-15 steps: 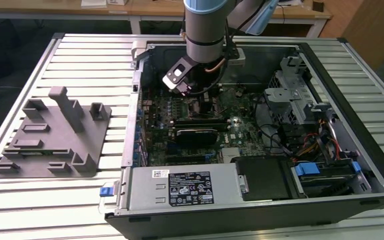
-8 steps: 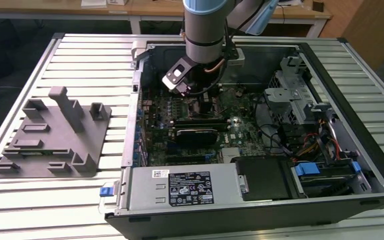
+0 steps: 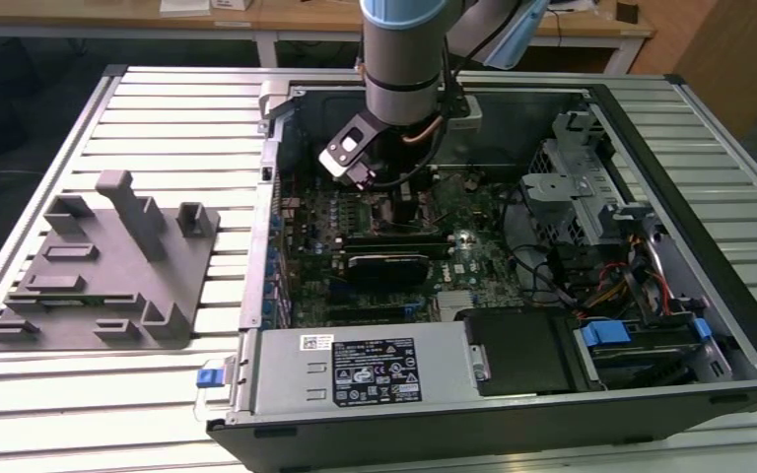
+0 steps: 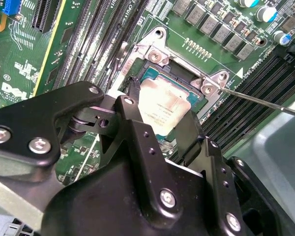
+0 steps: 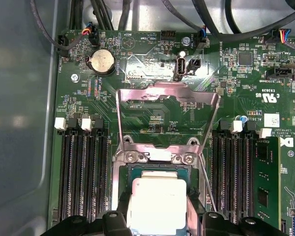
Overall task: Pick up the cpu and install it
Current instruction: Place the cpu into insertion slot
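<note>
- Two fingers (image 4: 186,135) are clamped on the one cpu (image 4: 162,101), one against each of two opposite edges. This grip likely holds the chip flat and leaves its underside untouched.
- In both wrist views the cpu lies square over the single socket (image 5: 137,169), inside the socket's frame. I cannot tell whether it is fully seated or just above the contacts.
- One hinged metal plate (image 5: 152,93) stands open off the socket, and two thin levers are swung aside. All seem to be out of the way so that the opening is free for the chip. Two screws (image 5: 131,157) fix the hinge.
- The green circuit board (image 5: 246,83) lies flat around the socket and carries one coin battery (image 5: 102,61).
- In the exterior view the one arm (image 3: 405,59) reaches straight down into the open computer case (image 3: 263,197), toward the case's twelve o'clock. A vertical reach suits a board lying flat.
- One grey fixture (image 3: 103,266) rests on the bench (image 3: 90,414) at nine o'clock from the case, on the exterior view's left and well apart from the arm.
</note>
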`<state>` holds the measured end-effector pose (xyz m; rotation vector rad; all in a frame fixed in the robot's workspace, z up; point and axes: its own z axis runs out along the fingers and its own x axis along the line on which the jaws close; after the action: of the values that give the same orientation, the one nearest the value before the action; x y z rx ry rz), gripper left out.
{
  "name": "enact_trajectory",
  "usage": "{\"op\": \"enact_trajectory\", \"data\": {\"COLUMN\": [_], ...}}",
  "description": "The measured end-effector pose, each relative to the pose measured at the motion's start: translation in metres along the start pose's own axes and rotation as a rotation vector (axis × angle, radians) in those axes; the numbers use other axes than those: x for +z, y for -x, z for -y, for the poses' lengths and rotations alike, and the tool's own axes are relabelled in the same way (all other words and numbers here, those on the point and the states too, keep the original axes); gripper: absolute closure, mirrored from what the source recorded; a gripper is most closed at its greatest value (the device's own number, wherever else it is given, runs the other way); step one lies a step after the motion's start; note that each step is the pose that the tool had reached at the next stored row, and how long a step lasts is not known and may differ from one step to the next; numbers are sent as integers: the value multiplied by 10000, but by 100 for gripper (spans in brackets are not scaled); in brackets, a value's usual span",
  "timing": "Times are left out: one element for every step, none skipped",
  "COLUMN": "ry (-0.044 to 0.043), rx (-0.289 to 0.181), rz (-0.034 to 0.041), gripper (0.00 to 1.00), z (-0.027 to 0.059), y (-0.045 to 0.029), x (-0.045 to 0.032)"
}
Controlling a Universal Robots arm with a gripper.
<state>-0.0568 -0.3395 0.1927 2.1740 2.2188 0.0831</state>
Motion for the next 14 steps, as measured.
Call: {"op": "enact_trajectory", "data": {"ry": [1,4,4,3,1,1,0,-1,1,1,1,2,2,2], "rx": [2,2,2,2,1,1,0,0,0,0,1,1,1,1], "rz": [-8,-6,-4,-2,0,0,2,4,1,1,1,0,-1,0], "gripper": [47,46,40,40,40,40,40,40,40,40,40,40,40,40], "z": [0,0,0,0,0,0,0,0,-1,-2,-3,-5,-7,-9], "y": [-1,-1,-1,-1,0,0,0,0,0,-1,-1,-1,-2,-2], "x": [2,3,2,2,1,1,-1,-9,-22,-42,-64,-89,-116,-145]}}
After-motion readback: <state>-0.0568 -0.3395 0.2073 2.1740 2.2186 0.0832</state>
